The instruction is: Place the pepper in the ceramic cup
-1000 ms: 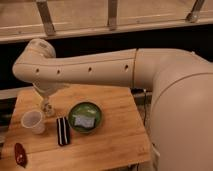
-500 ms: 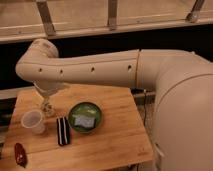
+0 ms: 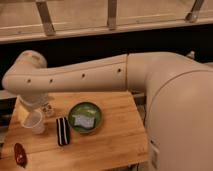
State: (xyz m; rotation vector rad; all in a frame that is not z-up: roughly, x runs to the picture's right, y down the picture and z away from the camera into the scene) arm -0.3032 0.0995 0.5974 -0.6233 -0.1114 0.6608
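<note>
A big white robot arm (image 3: 90, 77) reaches from the right side across the far edge of the wooden table (image 3: 117, 145) to its left end. There the arm bends down, and the gripper (image 3: 31, 107) hangs low over the far left corner of the table, just above the ceramic cup (image 3: 35, 122). The pincer is spread wide and has nothing in it. The white cup stands near the left edge, right under the gripper. The pepper (image 3: 20, 154) is small, dark red and shiny, and it lies flat on the wood at the near left corner, well apart from the cup and from the gripper. A black ribbed bar (image 3: 62, 131) lies just to the right of the cup, pointing from the far edge to the near edge. Beside the bar, near the middle of the table, sits a round green plate (image 3: 96, 111) with something pale in it (it is hard to tell what). A small white bottle (image 3: 48, 108) stands by the far edge, just right of the gripper.
</note>
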